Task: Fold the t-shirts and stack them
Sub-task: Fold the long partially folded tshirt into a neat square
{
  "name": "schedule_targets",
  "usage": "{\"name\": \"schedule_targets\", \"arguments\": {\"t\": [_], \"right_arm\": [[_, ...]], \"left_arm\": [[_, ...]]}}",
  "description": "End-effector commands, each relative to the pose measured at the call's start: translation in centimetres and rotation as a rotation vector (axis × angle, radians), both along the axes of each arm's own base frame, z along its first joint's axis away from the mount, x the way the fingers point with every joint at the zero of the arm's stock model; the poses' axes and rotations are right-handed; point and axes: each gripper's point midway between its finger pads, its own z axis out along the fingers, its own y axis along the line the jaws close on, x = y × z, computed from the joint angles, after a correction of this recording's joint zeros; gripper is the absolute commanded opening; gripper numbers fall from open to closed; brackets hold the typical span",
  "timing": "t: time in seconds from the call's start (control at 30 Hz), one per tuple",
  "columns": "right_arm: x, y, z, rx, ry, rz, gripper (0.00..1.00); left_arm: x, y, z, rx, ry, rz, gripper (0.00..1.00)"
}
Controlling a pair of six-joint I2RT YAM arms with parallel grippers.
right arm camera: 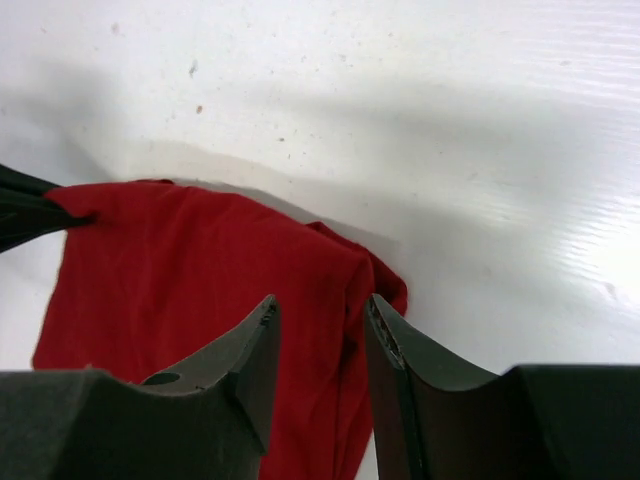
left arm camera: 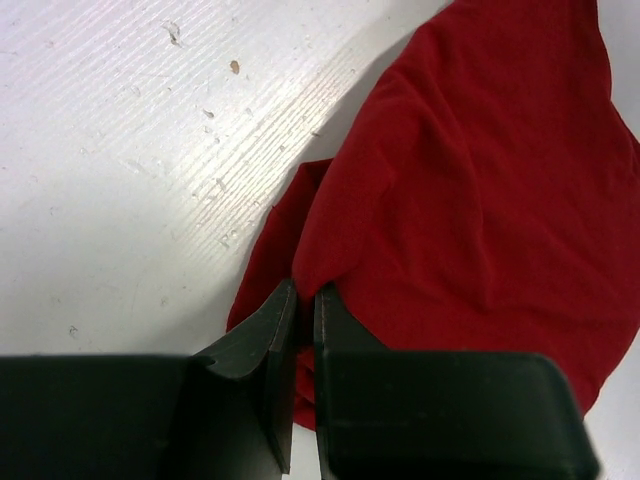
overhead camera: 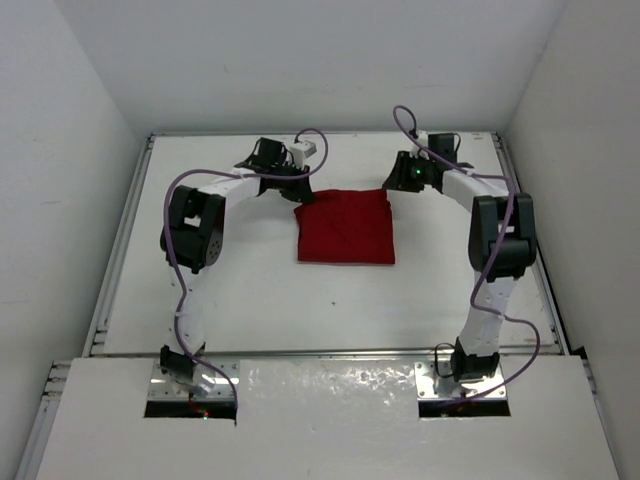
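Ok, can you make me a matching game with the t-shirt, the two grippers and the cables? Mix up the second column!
Things:
1. t-shirt
2. left gripper
3. right gripper
4. cables

Matches:
a. purple
b. open, a finger on each side of the cloth
c. dark red
d. pinched shut on a shirt corner

Pairs: 1-c, 2-d, 3-b, 4-a.
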Motion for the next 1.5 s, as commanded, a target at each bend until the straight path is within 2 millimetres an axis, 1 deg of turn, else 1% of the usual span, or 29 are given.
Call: {"name": "schedule_targets", "arguments": {"t": [0.0, 0.13, 0.17, 0.2, 0.27, 0.3, 0.33, 0.53, 0.57, 0.67, 0.73, 0.77, 0.83, 0.87, 0.9, 0.97, 1.0, 1.07, 1.1, 1.17, 1.2, 1.23, 1.27, 1.3, 1.33, 1.37, 1.4, 1.43, 1.47], "right_arm": [[0.7, 1.2, -1.3, -0.021, 0.021, 0.039, 0.38], [1.8, 1.4, -2.1, -0.015, 0.023, 0.03, 0.32], [2.5, 1.4, -1.6, -0.009, 0.01, 0.025, 0.28], [2.8, 1.4, -2.1, -0.006, 0.017, 0.021, 0.2], [3.7, 1.7, -1.6, 0.012, 0.0, 0.011, 0.12], [3.9, 1.6, -1.4, 0.015, -0.011, -0.001, 0.04], [4.2, 1.5, -1.3, 0.015, -0.02, -0.011, 0.01], [4.8, 0.3, -1.8, 0.012, -0.019, -0.095, 0.0], [4.9, 0.3, -2.2, 0.015, -0.013, -0.089, 0.03], [5.3, 0.5, -2.2, 0.012, 0.0, -0.08, 0.06], [5.3, -0.3, -2.7, -0.026, 0.005, -0.105, 0.07], [5.0, -0.5, -3.1, -0.037, 0.016, -0.111, 0.11], [5.0, -0.8, -3.3, -0.049, 0.024, -0.116, 0.25], [5.0, -0.9, -3.4, -0.052, 0.029, -0.113, 0.36], [5.1, -0.9, -3.4, -0.056, 0.031, -0.11, 0.38], [5.3, -0.9, -2.6, -0.069, 0.019, -0.099, 0.41], [5.5, -1.0, -2.0, -0.076, 0.009, -0.099, 0.46], [5.8, -1.5, -0.6, -0.103, -0.014, -0.112, 0.48], [6.1, -1.8, 0.8, -0.114, -0.039, -0.121, 0.49], [5.9, -2.5, 2.0, -0.148, -0.042, -0.144, 0.49], [5.9, -3.0, 3.5, -0.17, -0.062, -0.165, 0.48], [5.1, -3.1, 3.4, -0.19, -0.04, -0.174, 0.46], [4.7, -3.0, 3.8, -0.203, -0.041, -0.18, 0.41], [4.2, -2.9, 5.3, -0.206, -0.069, -0.186, 0.34], [3.2, -1.8, 4.6, -0.198, -0.063, -0.172, 0.17], [2.8, -1.0, 5.0, -0.181, -0.08, -0.162, 0.1], [2.2, 0.4, 6.4, -0.122, -0.11, -0.139, 0.05], [1.8, 2.2, 5.9, -0.074, -0.141, -0.111, 0.0], [1.7, 3.2, 6.3, -0.024, -0.163, -0.096, 0.0]], "left_arm": [[1.7, -0.2, 1.7, -0.027, -0.065, 0.0, 0.0], [2.0, -0.3, 1.6, -0.033, -0.063, 0.002, 0.0], [2.0, -0.3, 1.2, -0.031, -0.057, 0.0, 0.0], [2.1, -0.3, 1.2, -0.029, -0.057, 0.002, 0.0], [2.5, -0.2, 1.0, -0.027, -0.056, 0.006, 0.0], [2.7, 0.0, 1.0, -0.028, -0.052, 0.013, 0.0], [3.0, 0.1, 1.2, -0.029, -0.055, 0.018, 0.0], [3.9, 1.6, -0.3, -0.003, -0.008, 0.084, 0.0], [3.7, 1.6, -0.5, 0.0, -0.004, 0.082, 0.0], [3.7, 1.6, -0.6, -0.003, -0.003, 0.083, 0.0], [4.1, 1.6, -0.5, 0.0, -0.007, 0.098, 0.0], [4.2, 1.7, -0.5, 0.003, -0.005, 0.103, 0.0], [4.9, 1.7, 0.0, 0.006, -0.015, 0.119, 0.21], [4.8, 1.9, -0.4, 0.017, 0.002, 0.127, 0.88], [5.5, 2.0, 0.4, 0.015, -0.015, 0.136, 0.99], [6.3, 2.5, 1.2, 0.015, -0.026, 0.156, 1.0], [7.3, 2.7, 2.7, 0.003, -0.055, 0.175, 1.0], [8.7, 4.0, 4.8, -0.019, -0.084, 0.217, 1.0], [9.6, 4.3, 6.6, -0.048, -0.106, 0.245, 1.0], [10.6, 5.8, 9.1, -0.071, -0.14, 0.294, 1.0], [10.7, 6.1, 10.0, -0.07, -0.158, 0.301, 1.0], [10.3, 6.4, 11.6, -0.063, -0.18, 0.302, 1.0], [9.9, 6.3, 12.5, -0.057, -0.2, 0.284, 1.0], [8.9, 5.9, 12.2, -0.058, -0.181, 0.269, 1.0], [7.6, 4.5, 14.1, -0.064, -0.215, 0.22, 1.0], [6.4, 3.6, 14.3, -0.052, -0.24, 0.161, 1.0], [4.6, 2.5, 13.7, -0.041, -0.228, 0.114, 1.0], [2.6, 0.0, 13.1, -0.048, -0.218, 0.024, 0.99], [1.4, -1.2, 12.6, -0.064, -0.199, -0.021, 0.96]]}}
